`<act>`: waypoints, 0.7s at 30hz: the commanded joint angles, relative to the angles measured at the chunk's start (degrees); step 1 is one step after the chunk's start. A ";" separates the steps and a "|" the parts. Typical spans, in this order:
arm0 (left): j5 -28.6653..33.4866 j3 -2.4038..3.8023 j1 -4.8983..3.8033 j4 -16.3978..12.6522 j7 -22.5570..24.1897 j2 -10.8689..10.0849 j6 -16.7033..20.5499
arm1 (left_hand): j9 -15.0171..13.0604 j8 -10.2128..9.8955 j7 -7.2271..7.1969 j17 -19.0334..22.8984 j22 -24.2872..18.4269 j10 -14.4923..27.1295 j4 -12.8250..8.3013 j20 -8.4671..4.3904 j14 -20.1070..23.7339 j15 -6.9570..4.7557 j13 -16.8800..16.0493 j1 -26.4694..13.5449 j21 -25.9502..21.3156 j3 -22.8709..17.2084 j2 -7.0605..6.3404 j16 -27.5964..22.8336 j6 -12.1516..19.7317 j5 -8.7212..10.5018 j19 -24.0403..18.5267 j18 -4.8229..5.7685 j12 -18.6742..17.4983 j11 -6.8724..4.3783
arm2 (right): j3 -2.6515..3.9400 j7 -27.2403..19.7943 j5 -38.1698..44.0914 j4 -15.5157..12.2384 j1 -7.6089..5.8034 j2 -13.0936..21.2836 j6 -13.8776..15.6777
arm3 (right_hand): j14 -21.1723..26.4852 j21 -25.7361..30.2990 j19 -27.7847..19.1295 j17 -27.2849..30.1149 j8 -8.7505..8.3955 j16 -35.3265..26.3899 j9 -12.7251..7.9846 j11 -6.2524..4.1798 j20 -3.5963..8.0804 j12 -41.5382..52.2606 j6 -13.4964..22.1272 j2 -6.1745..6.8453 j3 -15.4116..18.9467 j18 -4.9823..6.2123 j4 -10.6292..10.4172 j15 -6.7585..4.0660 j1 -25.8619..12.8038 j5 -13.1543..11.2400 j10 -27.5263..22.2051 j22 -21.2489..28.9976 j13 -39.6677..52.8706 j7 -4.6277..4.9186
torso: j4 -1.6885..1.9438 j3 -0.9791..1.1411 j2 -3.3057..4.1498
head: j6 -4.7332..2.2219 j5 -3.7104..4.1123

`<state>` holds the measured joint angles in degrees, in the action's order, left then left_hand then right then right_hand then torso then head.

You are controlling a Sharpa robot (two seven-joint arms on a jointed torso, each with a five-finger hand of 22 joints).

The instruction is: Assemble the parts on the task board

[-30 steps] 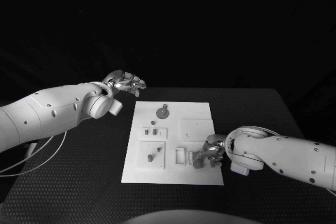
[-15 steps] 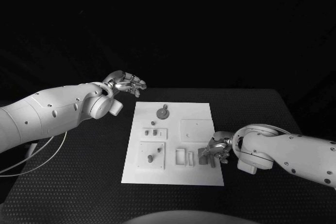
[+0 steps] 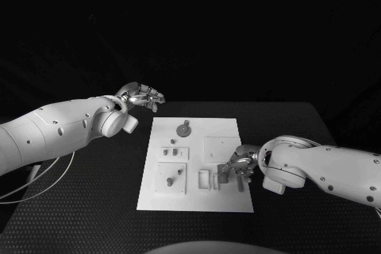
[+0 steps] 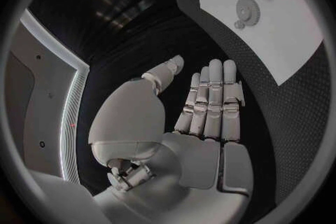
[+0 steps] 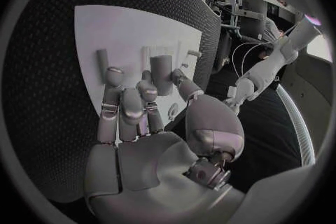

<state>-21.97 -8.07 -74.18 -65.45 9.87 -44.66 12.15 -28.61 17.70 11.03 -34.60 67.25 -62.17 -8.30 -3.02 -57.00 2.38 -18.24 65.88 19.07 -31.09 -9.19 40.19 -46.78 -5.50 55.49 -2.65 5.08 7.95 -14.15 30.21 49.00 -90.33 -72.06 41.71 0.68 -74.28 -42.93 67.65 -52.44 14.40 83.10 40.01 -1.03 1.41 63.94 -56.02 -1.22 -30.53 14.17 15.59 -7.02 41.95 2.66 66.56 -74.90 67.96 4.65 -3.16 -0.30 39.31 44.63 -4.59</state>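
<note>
The white task board (image 3: 230, 123) lies mid-table. On it are a round grey gear (image 3: 184, 128), a small pin (image 3: 173, 139), two short pegs (image 3: 170, 151) and two pegs (image 3: 170, 180) in a square plate. My right hand (image 3: 240, 167) is over the board's front right edge. It pinches a grey block part (image 5: 161, 74) between thumb and finger, standing near the slotted holder (image 3: 205, 178). A second grey piece (image 5: 103, 59) stands just past the fingertips. My left hand (image 3: 143, 95) hovers off the board's far left corner, fingers apart and holding nothing (image 4: 210, 106).
A raised square plate (image 3: 222, 145) sits on the board just beyond my right hand. The black table (image 3: 286, 122) has bare room to the right of the board and in front of it. In the left wrist view the board (image 4: 294, 39) and gear (image 4: 247, 9) lie beyond the fingers.
My right hand has moved a little farther along the board's right edge, taking the grey block part with it. The left hand has stayed in place.
</note>
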 commanded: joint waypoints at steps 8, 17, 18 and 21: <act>0.43 0.04 -0.04 -0.20 0.61 0.28 -0.50 | 0.10 0.35 0.07 -0.11 0.07 0.18 0.44 -0.27 -0.43 0.00 0.01 -0.33 -0.23 -0.02 0.01 -0.39 0.40 -0.23 0.30 -0.64 0.39 0.18 | -0.01 0.97 -4.69 2.82 0.07 -4.14 -1.22 | -0.10 -0.29 0.07 0.24 0.01 0.29 -0.02 -0.03 0.07 0.21 -1.22 0.29 0.01 0.83 -0.12 -0.05 -1.32 0.05 0.52 -1.15 -0.17 0.68 | 0.08 -0.05 0.09 | -0.05 -0.02; 0.47 0.04 -0.04 -0.20 0.59 0.25 -0.51 | 0.12 0.37 0.07 -0.14 0.09 0.18 0.45 -0.28 -0.44 0.00 0.01 -0.32 -0.25 -0.02 0.03 -0.41 0.40 -0.24 0.30 -0.65 0.40 0.17 | -0.01 0.17 -3.65 3.11 0.21 -4.80 0.01 | -0.10 -0.30 0.07 0.25 -0.03 0.30 -0.04 -0.05 0.11 0.22 -1.28 0.22 -0.14 0.83 -0.19 -0.07 -1.45 0.05 0.52 -1.14 -0.20 0.66 | 0.02 -0.01 0.09 | 0.21 -0.27; 0.47 0.04 -0.04 -0.20 0.59 0.21 -0.50 | 0.12 0.37 0.07 -0.14 0.09 0.18 0.45 -0.28 -0.44 0.00 0.01 -0.32 -0.25 -0.02 0.03 -0.42 0.40 -0.24 0.30 -0.65 0.40 0.17 | -0.01 0.08 -3.18 3.11 0.21 -4.76 0.09 | -0.11 -0.31 0.07 0.23 -0.02 0.31 -0.03 -0.06 0.13 0.23 -1.32 0.19 -0.21 0.83 -0.13 -0.08 -1.39 0.06 0.52 -1.15 -0.21 0.65 | 0.01 0.00 0.08 | 0.18 -0.28; 0.47 0.04 -0.04 -0.18 0.59 0.16 -0.46 | 0.13 0.38 0.07 -0.15 0.09 0.18 0.45 -0.28 -0.44 0.00 0.01 -0.32 -0.26 -0.01 0.03 -0.42 0.40 -0.24 0.30 -0.65 0.40 0.17 | -0.01 -0.28 -2.14 2.96 0.21 -4.74 0.09 | -0.08 -0.35 0.07 0.32 -0.02 0.32 -0.02 -0.10 0.19 0.27 -1.42 0.22 -0.45 0.83 0.22 -0.12 -1.10 0.05 0.52 -1.16 -0.23 0.61 | -0.08 -0.01 0.06 | 0.22 -0.35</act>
<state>-21.88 -8.06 -74.18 -65.54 9.88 -44.55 12.15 -28.57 17.70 11.03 -34.65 67.28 -62.17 -8.30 -3.02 -57.00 2.38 -18.24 65.88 19.07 -31.09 -9.19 39.97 -46.78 -5.50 55.49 -2.65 5.32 7.95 -14.17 30.69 45.62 -87.24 -71.89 36.94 0.58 -74.31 -42.93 67.73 -52.20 14.40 83.10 39.93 -1.24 1.33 63.90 -56.31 -0.97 -30.64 14.17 15.70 -6.99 41.09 2.66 66.77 -74.94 67.83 4.62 -3.15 -0.31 39.39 44.80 -4.88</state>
